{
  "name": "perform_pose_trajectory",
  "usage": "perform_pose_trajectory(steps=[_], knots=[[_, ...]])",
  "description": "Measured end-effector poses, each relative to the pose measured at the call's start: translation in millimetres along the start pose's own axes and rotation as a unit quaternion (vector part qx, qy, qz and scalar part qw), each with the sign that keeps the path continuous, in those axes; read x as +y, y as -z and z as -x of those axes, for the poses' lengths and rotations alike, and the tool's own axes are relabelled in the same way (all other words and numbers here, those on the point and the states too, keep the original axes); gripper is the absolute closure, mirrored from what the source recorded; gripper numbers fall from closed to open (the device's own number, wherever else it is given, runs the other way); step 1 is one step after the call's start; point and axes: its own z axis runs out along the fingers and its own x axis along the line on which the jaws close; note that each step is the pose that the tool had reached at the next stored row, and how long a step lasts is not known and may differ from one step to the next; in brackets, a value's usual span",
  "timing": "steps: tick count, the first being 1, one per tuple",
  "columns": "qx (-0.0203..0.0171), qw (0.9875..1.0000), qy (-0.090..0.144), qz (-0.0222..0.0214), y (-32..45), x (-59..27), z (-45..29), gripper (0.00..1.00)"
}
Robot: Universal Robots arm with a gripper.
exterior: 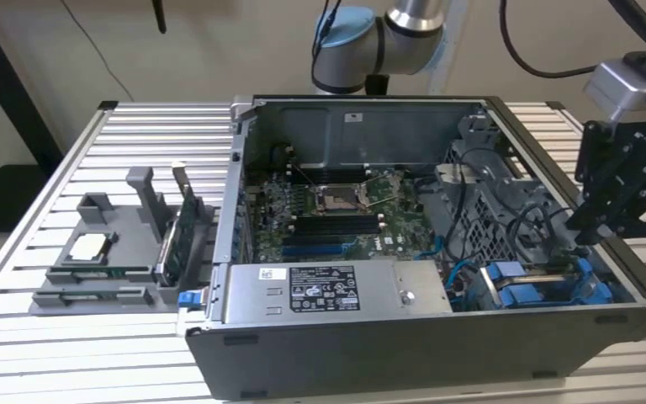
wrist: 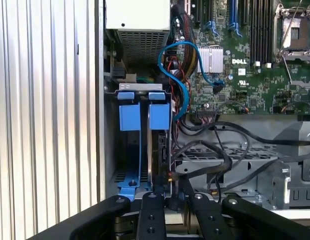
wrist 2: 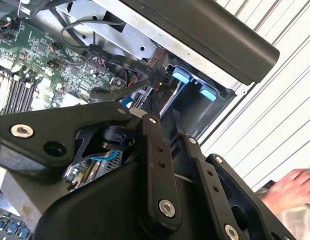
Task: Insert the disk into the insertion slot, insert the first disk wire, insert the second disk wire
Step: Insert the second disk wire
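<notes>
Seating a wire on the disk in its bay

The disk sits in the insertion slot, near corner of the case on the exterior view's right; the tool is part open, with no wire between its fingers, just above it. I would keep the plug square and press straight. Loose black cables and a blue cable crowd beside it, and a hand waits outside the case

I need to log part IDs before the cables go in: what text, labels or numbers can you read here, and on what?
Nothing can be quoted reliably.
Black-and-white label on the power-supply box: print too small.
White lettering on the motherboard: too small to trust.
Lettering on the side of the gripper: blurred.
Small white sticker on the back wall of the computer case: unreadable.
</notes>
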Motion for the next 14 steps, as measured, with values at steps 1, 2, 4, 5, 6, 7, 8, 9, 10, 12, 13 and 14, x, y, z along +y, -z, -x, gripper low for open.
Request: perform_pose_trajectory(steps=[1, 2, 4, 5, 6, 7, 8, 9, 10, 12, 13, 14], knots=[[0.0001, 1.0000, 0.000, 0.0003, 0.6, -0.2, 0.3, 0.73], [0.0000, 1.0000, 0.000, 0.0006, 1.0, -0.4, 0.7, 0.73], [0.0001, 1.0000, 0.000, 0.0009, 1.8, -0.8, 1.7, 0.73], [0.0002, 1.0000, 0.000, 0.0009, 1.9, -1.2, 2.3, 0.73], [0.0002, 1.0000, 0.001, 0.0010, 1.9, -1.6, 3.0, 0.73], [0.0001, 1.0000, 0.002, 0.0010, 1.8, -2.2, 3.5, 0.73], [0.0001, 1.0000, 0.002, 0.0011, 1.7, -3.0, 4.0, 0.73], [0.0002, 1.0000, 0.003, 0.0011, 1.8, -3.9, 4.5, 0.73], [0.0002, 1.0000, 0.003, 0.0012, 1.8, -4.7, 5.1, 0.73], [0.0002, 1.0000, 0.005, 0.0013, 1.7, -6.1, 6.3, 0.73], [0.0002, 1.0000, 0.006, 0.0013, 1.7, -6.8, 6.8, 0.73], [0.0000, 1.0000, 0.007, 0.0014, 1.6, -7.9, 7.6, 0.73]])
